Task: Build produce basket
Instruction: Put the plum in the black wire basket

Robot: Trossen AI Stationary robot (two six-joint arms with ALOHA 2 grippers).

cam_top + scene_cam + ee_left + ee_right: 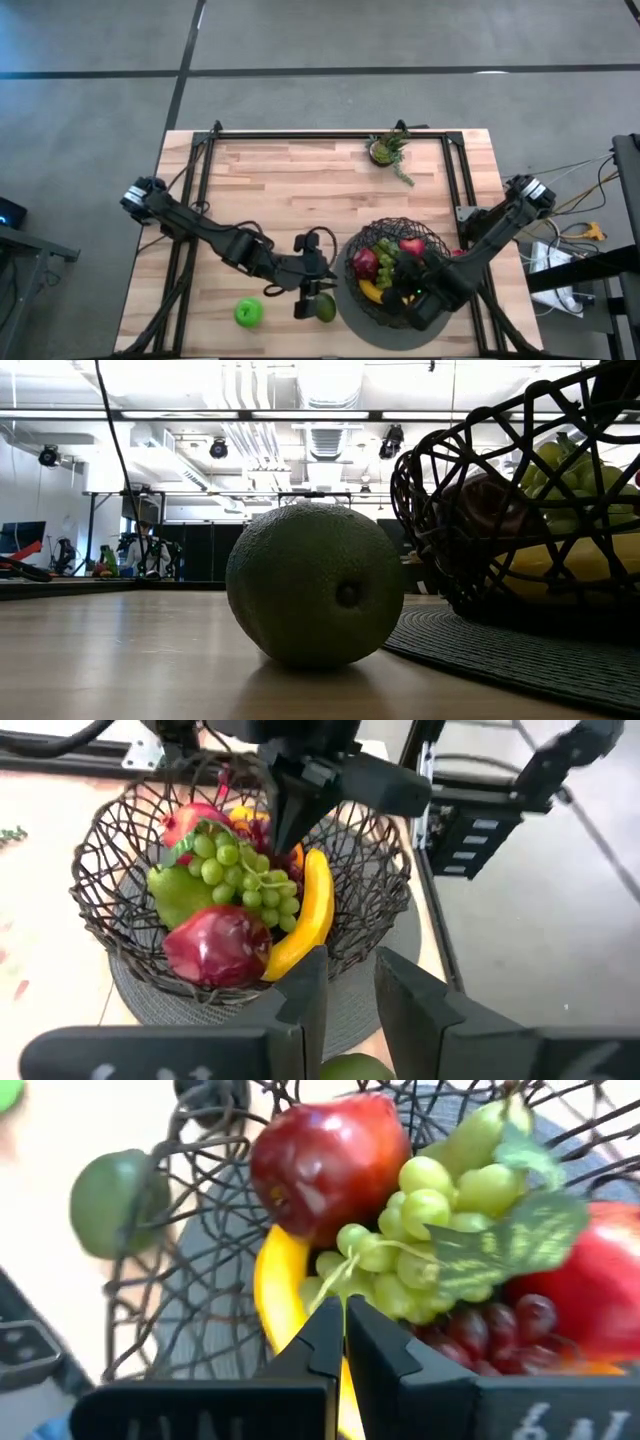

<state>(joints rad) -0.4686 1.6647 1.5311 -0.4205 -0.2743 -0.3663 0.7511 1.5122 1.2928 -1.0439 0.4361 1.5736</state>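
Note:
The dark wire basket [437, 243] stands on a flat grey disc [352, 318] at the table's near right. In it lie a red apple [215, 945], green grapes [250, 880], a banana [310, 915], a green pear [172, 892] and purple grapes [490, 1330]. My right gripper [343, 1330] is shut, inside the basket, its tips down by the green grapes [420, 1230]. A dull green avocado [315, 595] rests on the table just left of the disc. My left gripper [350, 995] hangs nearly shut above the avocado [326, 308]. A bright green apple [248, 313] sits farther left. My right gripper comes into the basket from above, slanting down, with its shut fingertips [325, 1325] right at the green grapes' stem [348, 1270] and over the banana [275, 1295]. Whether they touch the stem or the fruit, I cannot tell.
A small potted plant [388, 150] stands near the table's far edge. A black frame [330, 135] runs along the far edge and down both sides. Bare wood lies across the table's middle and far left.

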